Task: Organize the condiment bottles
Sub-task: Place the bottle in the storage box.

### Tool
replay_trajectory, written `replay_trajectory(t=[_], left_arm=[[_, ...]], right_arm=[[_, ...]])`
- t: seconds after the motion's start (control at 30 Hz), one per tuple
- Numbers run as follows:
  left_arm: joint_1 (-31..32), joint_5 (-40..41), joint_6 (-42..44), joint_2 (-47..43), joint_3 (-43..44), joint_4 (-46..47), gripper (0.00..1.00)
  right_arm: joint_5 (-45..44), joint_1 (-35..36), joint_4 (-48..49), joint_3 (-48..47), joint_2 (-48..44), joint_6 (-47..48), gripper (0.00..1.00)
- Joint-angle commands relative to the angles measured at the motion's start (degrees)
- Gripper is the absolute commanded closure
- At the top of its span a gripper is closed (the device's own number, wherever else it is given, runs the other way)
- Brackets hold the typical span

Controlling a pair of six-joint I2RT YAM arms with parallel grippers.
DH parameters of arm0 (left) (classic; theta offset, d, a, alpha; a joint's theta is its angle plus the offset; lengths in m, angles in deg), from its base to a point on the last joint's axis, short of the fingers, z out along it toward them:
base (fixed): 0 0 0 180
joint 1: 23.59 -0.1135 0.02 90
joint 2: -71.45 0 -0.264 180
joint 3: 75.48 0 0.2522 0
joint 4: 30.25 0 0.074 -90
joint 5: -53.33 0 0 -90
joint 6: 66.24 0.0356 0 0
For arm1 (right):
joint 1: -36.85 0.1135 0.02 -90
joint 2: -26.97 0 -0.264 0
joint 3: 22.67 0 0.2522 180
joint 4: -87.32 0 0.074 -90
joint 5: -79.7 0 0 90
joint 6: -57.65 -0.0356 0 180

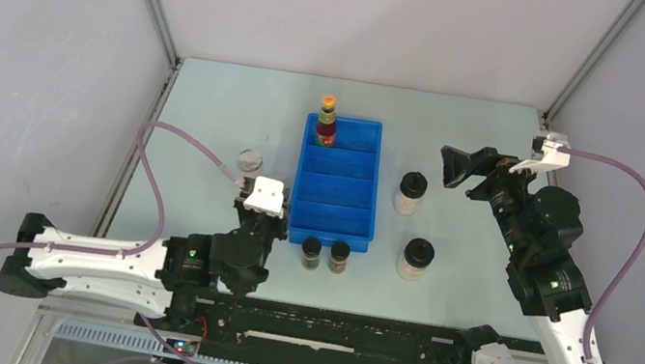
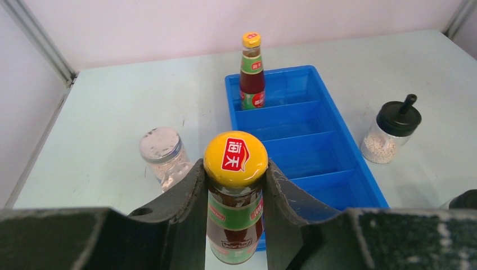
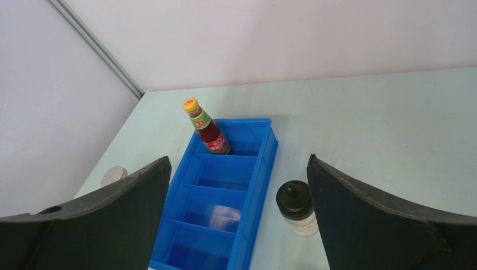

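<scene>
My left gripper (image 2: 235, 169) is shut on the neck of a red sauce bottle (image 2: 235, 216) with a yellow cap, held upright just left of the blue tray's (image 2: 343, 169) near corner. In the top view the left gripper (image 1: 265, 200) hides that bottle. A second red sauce bottle (image 1: 326, 122) stands in the tray's (image 1: 372, 190) far compartment. Two jars stand left of the tray. Two pale black-lidded jars (image 1: 410, 193) (image 1: 415, 258) stand to its right. Two tiny dark jars (image 1: 311, 253) (image 1: 339, 256) stand at its near end. My right gripper (image 1: 457, 169) is open, raised at the right.
The tray's other three compartments hold nothing. In the right wrist view the right gripper (image 3: 239, 160) looks down on the tray (image 3: 264, 163), the far sauce bottle (image 3: 207, 128) and a black-lidded jar (image 3: 297, 207). Enclosure walls stand left, right and behind.
</scene>
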Motion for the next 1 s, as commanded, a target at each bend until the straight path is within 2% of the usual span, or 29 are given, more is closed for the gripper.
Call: replay_trajectory(t=[0.0,0.27,0.97], left_arm=[[-1.35,-4.88,7.20,1.76,5.86,11.32,1.00],[-6.58,-15.45,7.62,4.73,8.69,12.47,1.00],[-21.93,-34.85,4.82,15.73,17.55,11.63,1.00]], right_arm=[[-0.64,0.38,0.51,0.06,-0.40,-0.10,0.00],[-1.24,0.33,0.76,0.06,0.31,0.34,0.00],[1.12,-4.78,5.61,0.06,4.58,-0.58,0.00]])
